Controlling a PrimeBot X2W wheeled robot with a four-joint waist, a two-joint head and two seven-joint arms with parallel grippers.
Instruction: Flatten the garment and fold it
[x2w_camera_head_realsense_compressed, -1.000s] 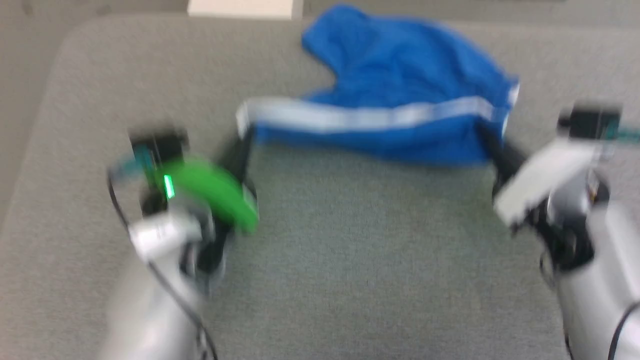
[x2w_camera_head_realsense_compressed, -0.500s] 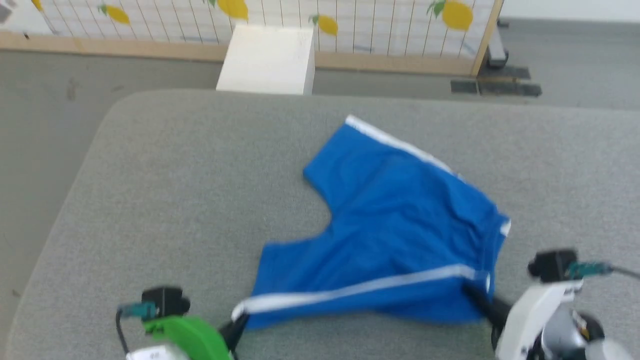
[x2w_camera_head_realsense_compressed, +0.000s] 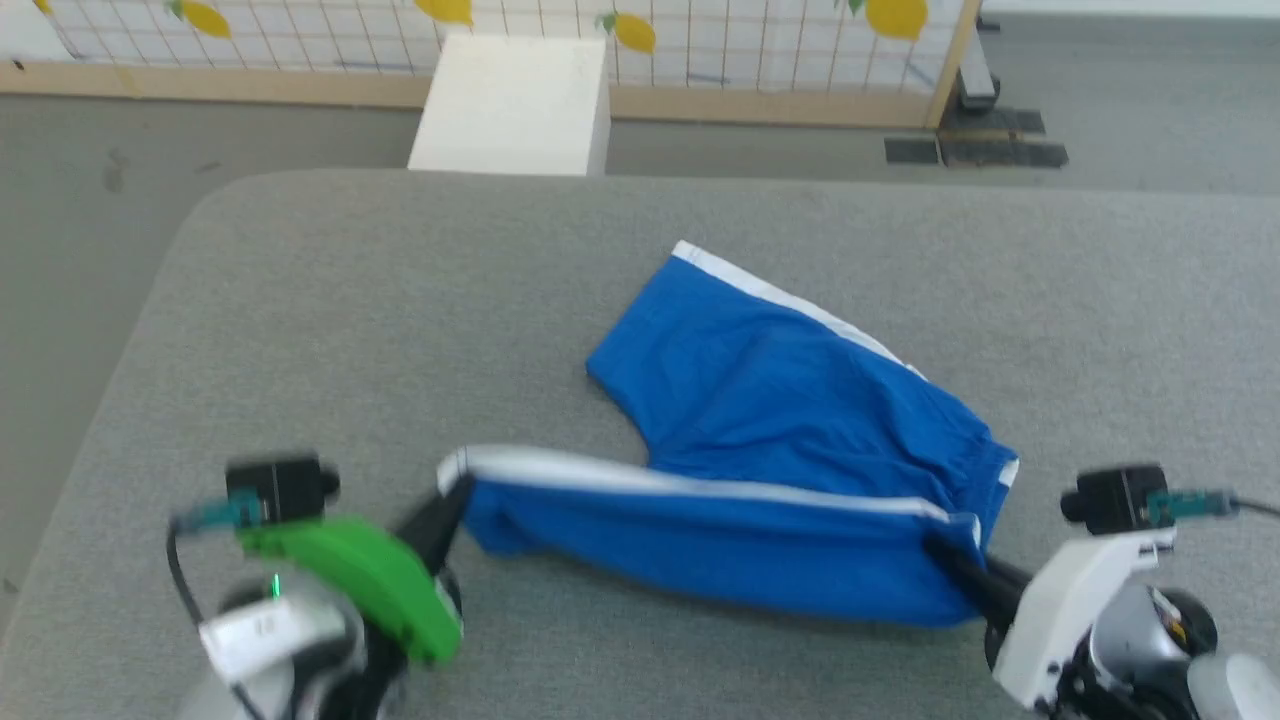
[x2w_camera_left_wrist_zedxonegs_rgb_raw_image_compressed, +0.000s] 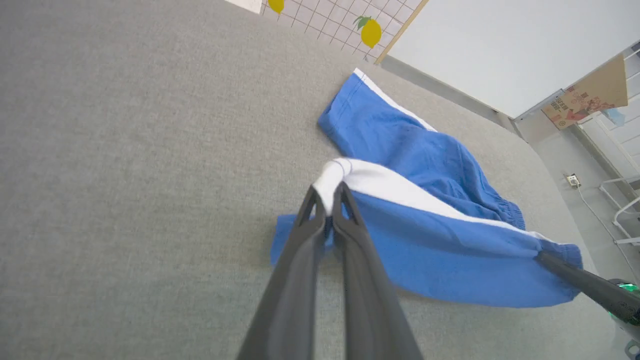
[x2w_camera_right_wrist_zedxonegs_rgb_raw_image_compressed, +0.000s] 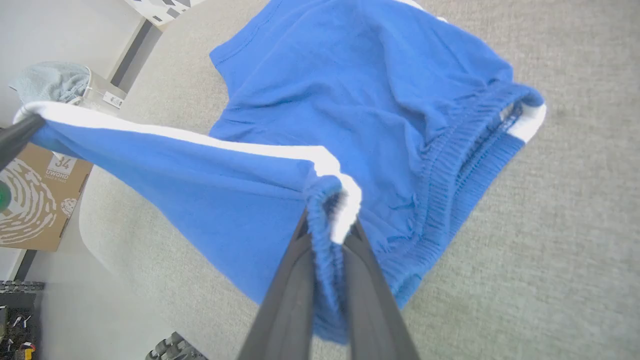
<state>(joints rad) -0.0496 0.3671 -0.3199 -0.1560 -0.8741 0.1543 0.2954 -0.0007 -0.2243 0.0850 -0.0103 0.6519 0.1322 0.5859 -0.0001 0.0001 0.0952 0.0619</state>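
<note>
item: garment (x2w_camera_head_realsense_compressed: 790, 400), blue shorts with a white side stripe. location: middle of the tabletop (x2w_camera_head_realsense_compressed: 330, 300), toward its near edge. the far leg lies flat; the near side hangs stretched between both pincers. left pincer (x2w_camera_head_realsense_compressed: 452, 492): pressed together on the white leg-hem corner. right pincer (x2w_camera_head_realsense_compressed: 940, 548): pinching the gathered waistband end. handling, as judged: light, limp, sags between grips. you hold it best at hem and waistband corners, kept taut.

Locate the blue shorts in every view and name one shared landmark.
Head view: shorts centre-right on the grey table.
Left wrist view: centre to lower right.
Right wrist view: across the upper middle.
Shared landmark: the white stripe along the stretched edge.
</note>
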